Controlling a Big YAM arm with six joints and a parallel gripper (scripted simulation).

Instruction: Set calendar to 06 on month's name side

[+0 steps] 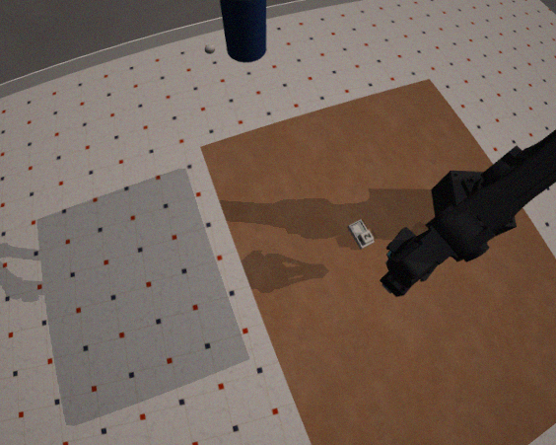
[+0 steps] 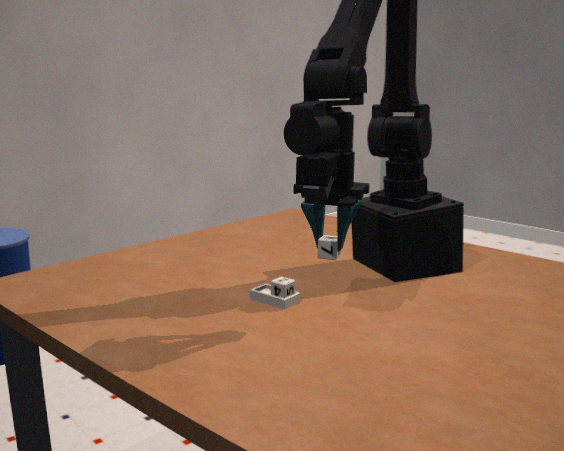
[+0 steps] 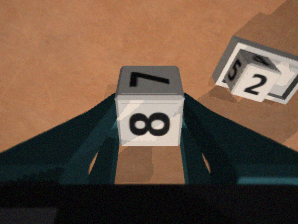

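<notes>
My gripper [image 2: 328, 246] [image 3: 149, 103] is shut on a white number cube [image 2: 327, 248] [image 3: 149, 109] and holds it in the air above the table. In the wrist view the held cube shows an 8 toward the camera and a 7 on the face beyond it. The small white tray [image 1: 356, 227] [image 2: 262, 294] [image 3: 287, 91] lies flat on the brown table [image 2: 383, 360], to the left of and nearer the front than the gripper in the exterior view. A second cube [image 1: 366, 237] [image 2: 283, 286] [image 3: 250, 76] stands in one end of the tray; its faces show 2, 5 and 4. The tray's other end is empty.
The arm's black base [image 2: 408, 240] stands on the table just behind the gripper. A blue barrel [image 1: 242, 16] [image 2: 1, 290] and a small white ball [image 1: 209, 48] stand on the tiled floor beyond the table. The table's shadow [image 1: 134, 286] lies on the floor.
</notes>
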